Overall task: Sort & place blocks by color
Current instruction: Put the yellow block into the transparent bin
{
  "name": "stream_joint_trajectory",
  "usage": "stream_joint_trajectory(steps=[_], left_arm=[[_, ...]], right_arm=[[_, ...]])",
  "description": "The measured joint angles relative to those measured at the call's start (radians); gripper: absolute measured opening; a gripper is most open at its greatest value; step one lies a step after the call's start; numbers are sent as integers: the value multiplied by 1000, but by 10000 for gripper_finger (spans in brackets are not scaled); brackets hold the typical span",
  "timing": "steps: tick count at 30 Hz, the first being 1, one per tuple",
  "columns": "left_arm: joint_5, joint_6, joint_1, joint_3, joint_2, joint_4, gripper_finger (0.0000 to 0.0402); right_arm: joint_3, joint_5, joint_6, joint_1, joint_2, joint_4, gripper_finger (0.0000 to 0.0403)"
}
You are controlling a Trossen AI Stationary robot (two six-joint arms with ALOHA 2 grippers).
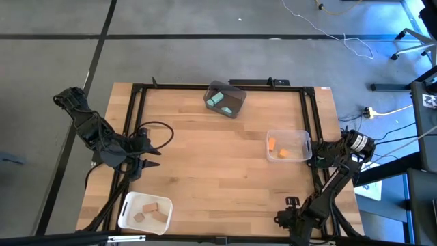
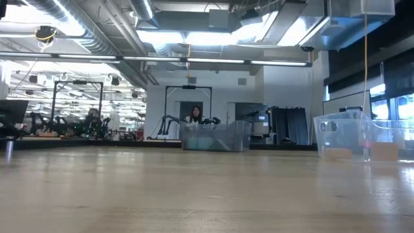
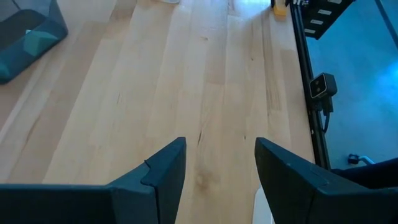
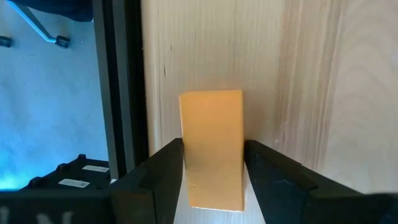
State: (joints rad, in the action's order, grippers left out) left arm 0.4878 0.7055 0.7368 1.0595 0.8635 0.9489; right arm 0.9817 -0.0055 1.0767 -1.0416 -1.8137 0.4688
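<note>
An orange block [image 4: 211, 124] lies flat on the wood near the table's front edge, beside the black frame rail [image 4: 121, 93]. My right gripper [image 4: 214, 146] [image 1: 287, 222] points down over it, open. Its fingers stand on either side of the block's two long sides, very close to them. In the high view the gripper hides the block. My left gripper [image 3: 221, 149] [image 1: 151, 158] hangs open and empty over the table's left part. Teal blocks [image 1: 217, 101] lie in the dark grey bin [image 1: 235, 96]. Orange blocks [image 1: 276, 148] lie in the clear bin [image 1: 304, 140]. Tan blocks [image 1: 149, 208] lie in the white bin [image 1: 130, 205]. My right gripper comes from above, its fingers [image 4: 168, 168] lying across the orange block beside its long sides [image 4: 186, 149]. The block rests on the table. I cannot tell whether the fingers touch it.
The black frame rail runs along the table's edges. The clear bin [image 2: 343, 136] stands just left of my right arm's base. The middle of the table is bare wood [image 1: 218, 171]. A person [image 2: 194, 116] sits far off in the room behind.
</note>
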Motion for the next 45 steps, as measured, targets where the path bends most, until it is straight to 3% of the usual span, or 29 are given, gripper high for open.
stream_joint_trajectory(steps=[40, 45], left_arm=[[39, -1, 0, 0, 0, 0, 183], [43, -1, 0, 0, 0, 1, 183]], right_arm=[[1, 71, 40, 2, -25, 18, 179], [2, 70, 41, 2, -25, 17, 154]])
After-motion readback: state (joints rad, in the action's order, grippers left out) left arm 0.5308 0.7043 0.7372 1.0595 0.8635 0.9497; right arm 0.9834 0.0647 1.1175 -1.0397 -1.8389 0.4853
